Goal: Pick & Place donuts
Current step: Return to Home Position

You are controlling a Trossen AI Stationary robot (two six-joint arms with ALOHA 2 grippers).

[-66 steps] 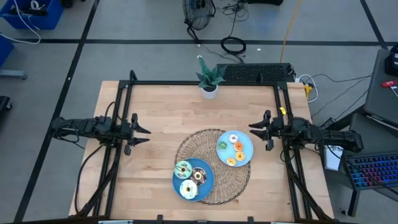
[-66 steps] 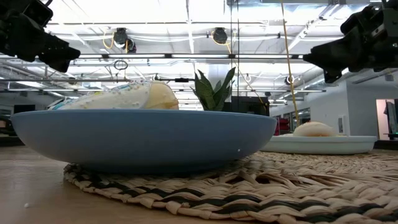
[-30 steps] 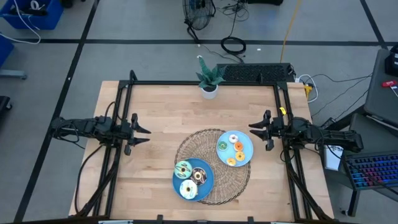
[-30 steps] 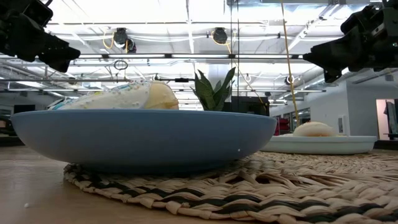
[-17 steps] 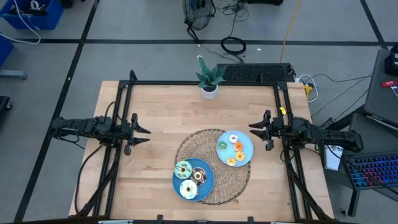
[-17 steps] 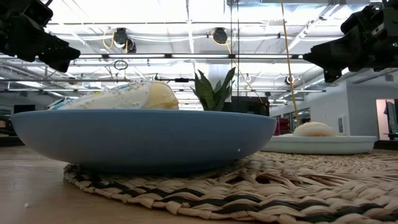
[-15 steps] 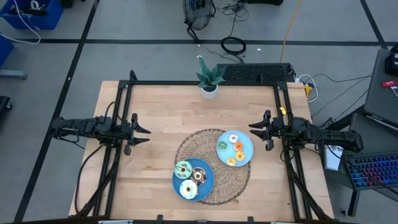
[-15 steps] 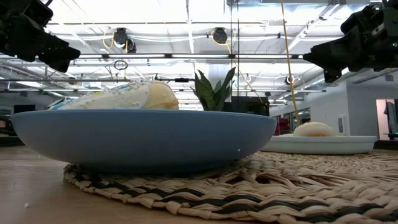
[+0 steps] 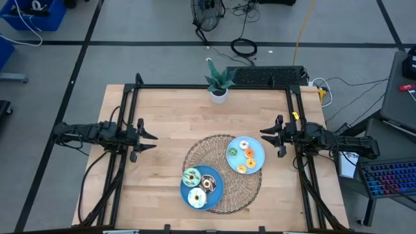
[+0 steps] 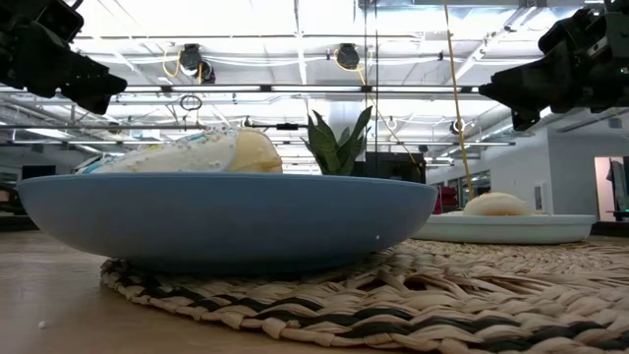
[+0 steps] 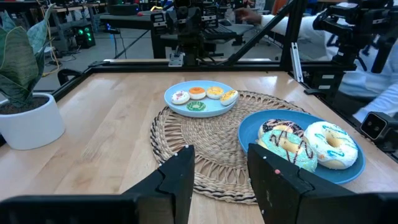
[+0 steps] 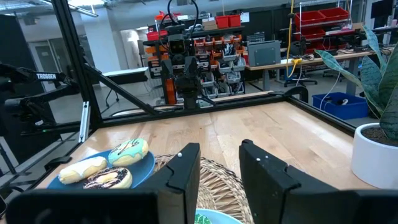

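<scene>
Three larger donuts, teal [image 9: 191, 176], chocolate [image 9: 208, 184] and cream [image 9: 197, 197], lie on a dark blue plate [image 9: 216, 177]. Several small donuts, among them green [image 9: 233, 153] and orange [image 9: 249, 153], lie on a light blue plate [image 9: 258, 148]. Both plates rest on a round woven mat [image 9: 195, 153]. My left gripper [image 9: 151, 140] hovers open at the table's left side, my right gripper [image 9: 264, 138] open at the right side, just beside the light plate. In the left wrist view my left gripper [image 11: 221, 180] faces both plates; my right gripper [image 12: 221, 171] faces the light plate.
A potted plant [image 9: 218, 84] stands at the table's far edge, in the middle. Black frame rails [image 9: 130, 97] run along the left, right and far sides. Bare wood lies between the mat and the left arm and toward the far edge. Monitors and benches fill the room behind.
</scene>
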